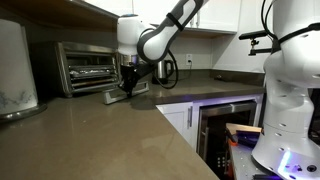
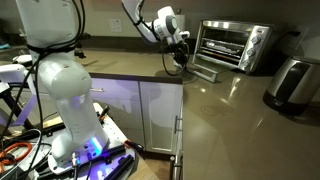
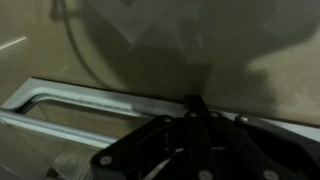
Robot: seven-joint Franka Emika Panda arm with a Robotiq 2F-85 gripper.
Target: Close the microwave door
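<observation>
Microwave door [image 1: 127, 94], the wide bottom-hinged flap with a silver metal frame and dark glass window, lies folded down and open. Your black Robotiq gripper [image 1: 128, 81] hangs right over it with its jaws pressed together and nothing between them. In the wrist view you see the dark fingertips [image 3: 196, 103] meet in one point at the flap's pale frame edge; you cannot tell from that view whether they touch the metal. The long silver bar handle [image 3: 70, 120] runs off toward the left of that view, close beside the fingers.

Above the gripper, your white jointed arm [image 1: 160, 35] bends down from over the counter. Behind the lowered flap stands the small boxy silver-grey microwave [image 1: 88, 66], its dark inside and wire rack showing, set back against the wall on the brown stone countertop [image 1: 100, 140]. A large white paper towel roll [image 1: 14, 65] stands near it at the frame's edge. In an exterior view a rounded chrome appliance [image 2: 290, 84] sits on the counter, apart from the microwave. A built-in black glass-front unit [image 1: 225, 122] sits under the countertop.
</observation>
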